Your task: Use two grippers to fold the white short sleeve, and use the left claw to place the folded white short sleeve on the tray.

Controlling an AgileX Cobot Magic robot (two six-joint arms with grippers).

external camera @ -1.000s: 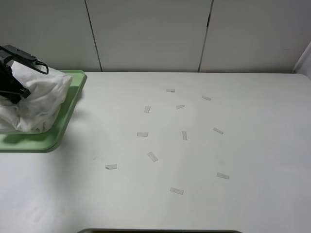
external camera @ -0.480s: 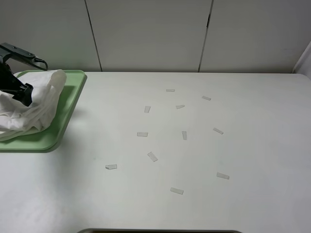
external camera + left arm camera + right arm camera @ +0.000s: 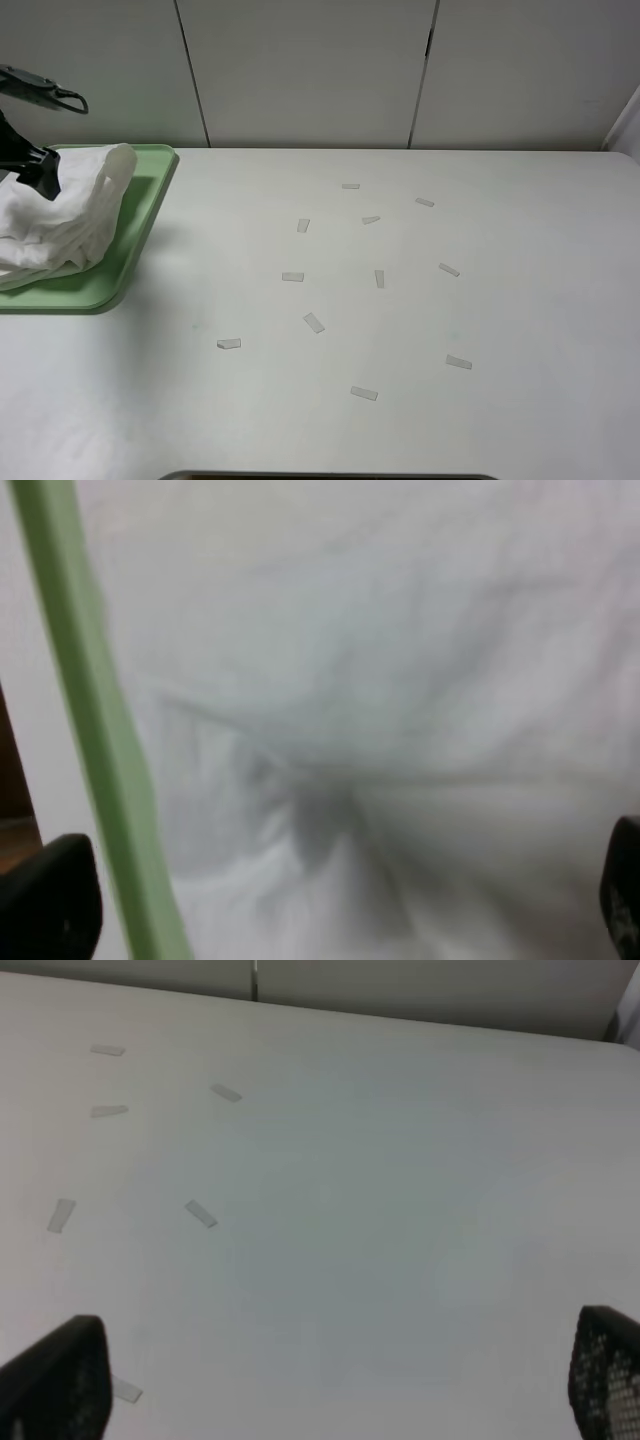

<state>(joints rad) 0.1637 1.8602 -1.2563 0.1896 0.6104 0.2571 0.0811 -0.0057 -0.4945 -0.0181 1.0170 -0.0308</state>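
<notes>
The white short sleeve [image 3: 62,210] lies bunched in a folded heap on the pale green tray [image 3: 143,228] at the far left of the table. Just above the heap's far-left part hangs my left gripper [image 3: 36,166], open and holding nothing. The left wrist view is filled with the white short sleeve [image 3: 380,700], crossed by the tray's green rim [image 3: 95,730]. There the left gripper [image 3: 335,905] has its black fingertips [image 3: 50,900] far apart, clear of the cloth. My right gripper [image 3: 330,1380] is open over bare table and is out of the exterior view.
Several small pale tape strips [image 3: 314,322] are scattered over the middle of the white table [image 3: 520,300]; some strips [image 3: 200,1214] show in the right wrist view. White wall panels stand behind the table's far edge. A dark edge shows at the table's front.
The left gripper has opened and let go of the white short sleeve, then lifted slightly. The shirt has slumped lower onto the tray. The right gripper has stayed open.
</notes>
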